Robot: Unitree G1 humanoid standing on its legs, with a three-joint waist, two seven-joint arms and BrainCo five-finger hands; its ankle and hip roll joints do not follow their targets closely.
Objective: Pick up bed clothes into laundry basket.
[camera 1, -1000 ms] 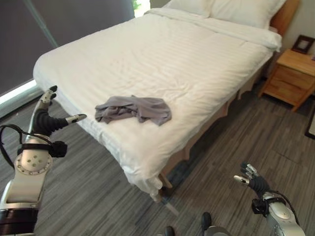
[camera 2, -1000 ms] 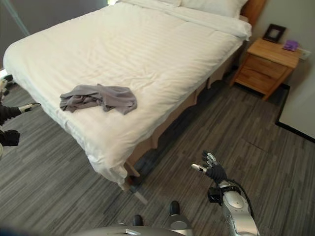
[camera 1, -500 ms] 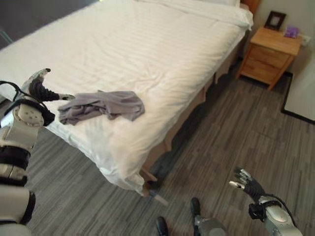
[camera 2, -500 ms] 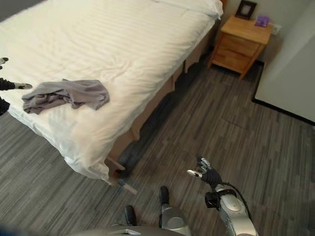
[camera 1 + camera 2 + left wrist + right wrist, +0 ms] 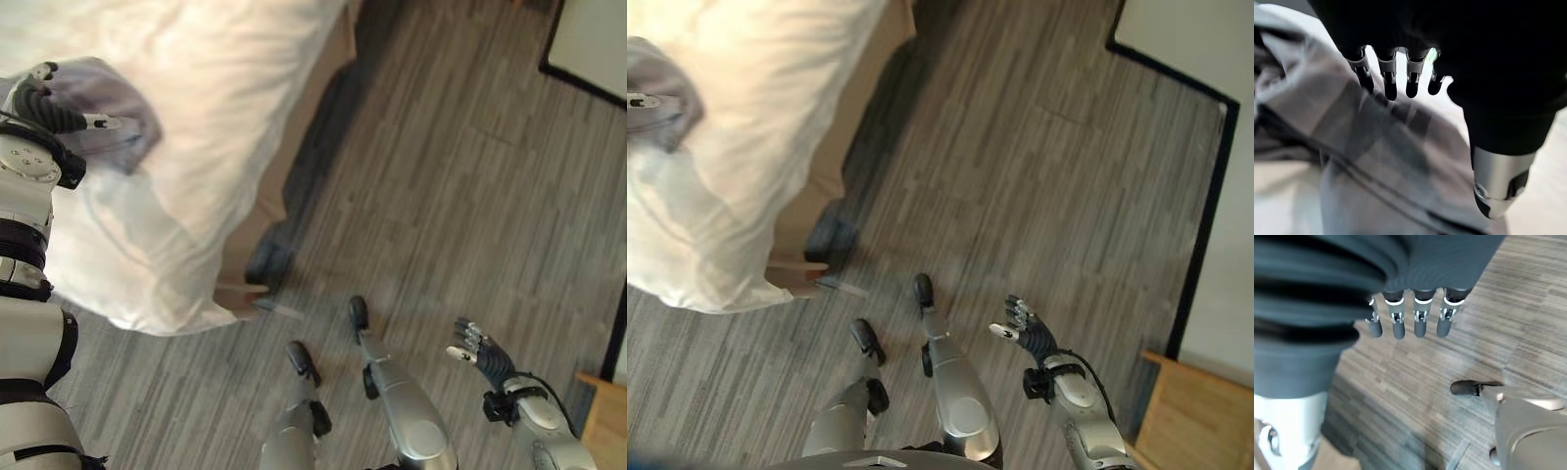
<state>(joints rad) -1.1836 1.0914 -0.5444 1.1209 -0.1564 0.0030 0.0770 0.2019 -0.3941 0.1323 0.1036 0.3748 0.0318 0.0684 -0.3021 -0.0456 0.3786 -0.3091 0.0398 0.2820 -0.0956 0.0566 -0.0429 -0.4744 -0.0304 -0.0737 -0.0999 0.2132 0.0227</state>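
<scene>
One grey garment (image 5: 110, 113) lies crumpled near the corner of the bed (image 5: 196, 147), on top of the white bedding, and it is the piece you need to collect. Your left hand (image 5: 44, 98) hovers right over it with fingers straight and spread and the thumb held apart, so it has hold of nothing; the left wrist view shows the fingertips (image 5: 1390, 83) just above the folds, and whether they touch the cloth you cannot tell. Your right hand (image 5: 1027, 333) hangs low at your right side over the grey plank floor (image 5: 470, 196), fingers relaxed and empty, well apart from the bed. No laundry basket appears at this moment. Expect the garment to be light, soft and limp: it should sag and trail once lifted, and a loose end may drag or catch on the sheet beneath. Aim for a raised ridge where the fabric is bunched thickest, near the middle of the heap, rather than a flat edge, so the fingers and thumb can close round several layers at once. Take care not to pinch the white bedding along with it.
</scene>
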